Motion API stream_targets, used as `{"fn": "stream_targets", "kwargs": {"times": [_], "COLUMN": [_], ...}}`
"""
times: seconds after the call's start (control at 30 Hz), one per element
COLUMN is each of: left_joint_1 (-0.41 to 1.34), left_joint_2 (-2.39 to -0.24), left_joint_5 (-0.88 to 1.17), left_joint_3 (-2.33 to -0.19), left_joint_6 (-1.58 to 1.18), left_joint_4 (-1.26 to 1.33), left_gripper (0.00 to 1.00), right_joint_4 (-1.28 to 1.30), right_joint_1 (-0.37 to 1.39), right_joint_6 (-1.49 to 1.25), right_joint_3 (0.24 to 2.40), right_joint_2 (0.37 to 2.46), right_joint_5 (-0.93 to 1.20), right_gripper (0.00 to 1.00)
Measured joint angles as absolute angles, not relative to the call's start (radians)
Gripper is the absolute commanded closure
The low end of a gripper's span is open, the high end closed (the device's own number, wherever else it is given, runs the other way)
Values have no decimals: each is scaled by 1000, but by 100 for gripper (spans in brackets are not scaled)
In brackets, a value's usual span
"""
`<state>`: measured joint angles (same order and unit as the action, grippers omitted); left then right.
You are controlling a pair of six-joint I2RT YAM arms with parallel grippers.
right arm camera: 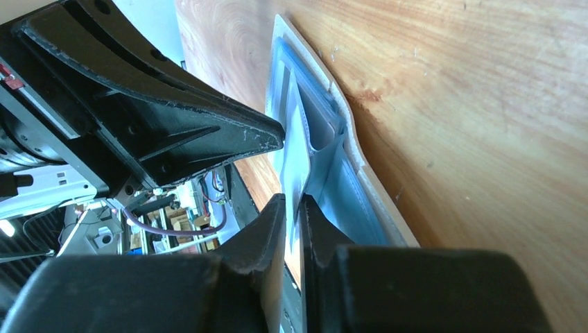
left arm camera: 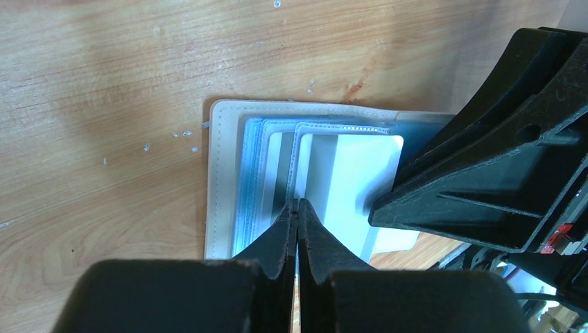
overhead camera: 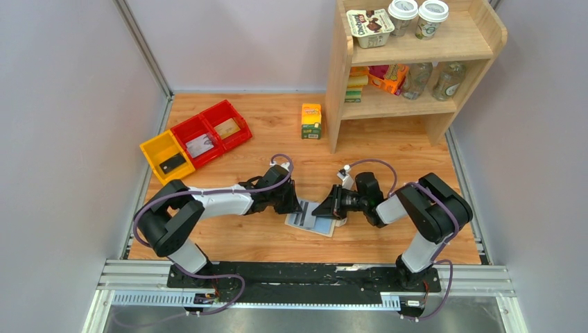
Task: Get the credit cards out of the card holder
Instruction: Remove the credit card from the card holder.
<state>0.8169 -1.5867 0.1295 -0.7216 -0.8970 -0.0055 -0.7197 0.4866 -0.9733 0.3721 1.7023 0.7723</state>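
Pale grey walls box in a wooden tabletop point(overhead camera: 277, 132). Back left, a yellow bin point(overhead camera: 154, 147) and two red bins point(overhead camera: 213, 133) sit in a row. Further right, a small carton point(overhead camera: 311, 121) stands by the foot of a wooden shelf point(overhead camera: 340, 83) stocked with cups and bottles.

Down at the near edge, the left gripper point(left arm camera: 297, 208) has its jaws pressed flat together, no gap at all. Its tips are down on the clear sleeves of the card holder point(left arm camera: 223, 173). The holder lies spread open on the wood between the two arms, beige rim outward, light blue inside. A whitish credit card point(left arm camera: 353, 173) sits in the top sleeve, just beside those tips.

On the right, the right gripper point(right arm camera: 292, 205) sits low, jaws a sliver apart, with a pale sheet edge running between them. Card or sleeve, I cannot tell, nor whether it is pinched.

From overhead, both grippers cover much of the holder, and how many cards it holds is hard to make out.
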Motion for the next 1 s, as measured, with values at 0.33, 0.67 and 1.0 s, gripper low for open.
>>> {"fn": "stream_targets", "kwargs": {"times": [0.33, 0.67, 1.0], "left_joint_1": [817, 817, 814], "left_joint_2": [-1594, -1602, -1604], "left_joint_5": [134, 137, 144], "left_joint_3": [-723, -723, -717], "left_joint_6": [-904, -913, -917], "left_joint_4": [5, 22, 41], "left_gripper": [100, 100, 99], "right_joint_4": [-786, -766, -483], "right_joint_1": [466, 404, 355], "right_joint_6": [-997, -973, -843], "right_joint_3": [346, 335, 358], "right_joint_2": [1702, 1702, 1604], "right_joint_5": [806, 870, 869], "right_gripper": [93, 98, 100]}}
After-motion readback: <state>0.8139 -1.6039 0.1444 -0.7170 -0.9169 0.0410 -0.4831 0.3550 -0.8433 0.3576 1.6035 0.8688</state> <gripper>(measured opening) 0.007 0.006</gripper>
